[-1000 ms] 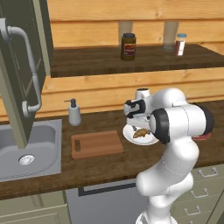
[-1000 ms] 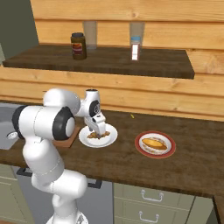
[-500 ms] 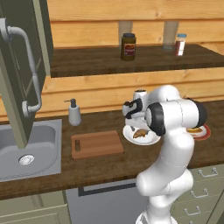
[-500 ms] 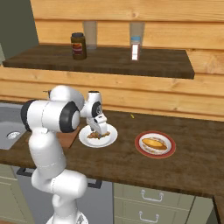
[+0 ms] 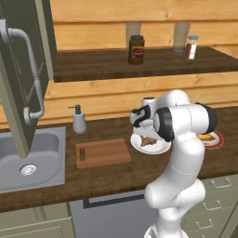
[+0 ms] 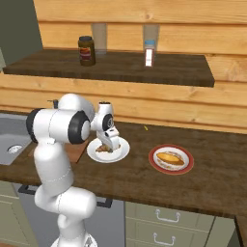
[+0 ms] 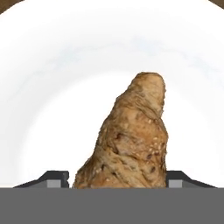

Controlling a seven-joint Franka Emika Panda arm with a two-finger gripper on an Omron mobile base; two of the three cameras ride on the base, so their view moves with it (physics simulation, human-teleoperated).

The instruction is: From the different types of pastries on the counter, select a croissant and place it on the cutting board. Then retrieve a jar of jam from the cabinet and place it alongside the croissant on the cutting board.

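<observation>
A: Where's the croissant [image 7: 131, 140]?

B: On the white plate [image 6: 120, 153], right of the cutting board [image 5: 102, 153]. My end effector [image 7: 118, 177] straddles it, fingers spread wide, not closed yet.

A: Risks?

B: It tapers away from my hand; a shallow pinch could squirt it out.

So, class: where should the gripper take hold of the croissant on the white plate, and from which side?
Probably across the croissant's thick middle, coming straight down from above. It lies flat on the white plate, tapering to a narrow tip, and the gripper already straddles its wide end.
</observation>
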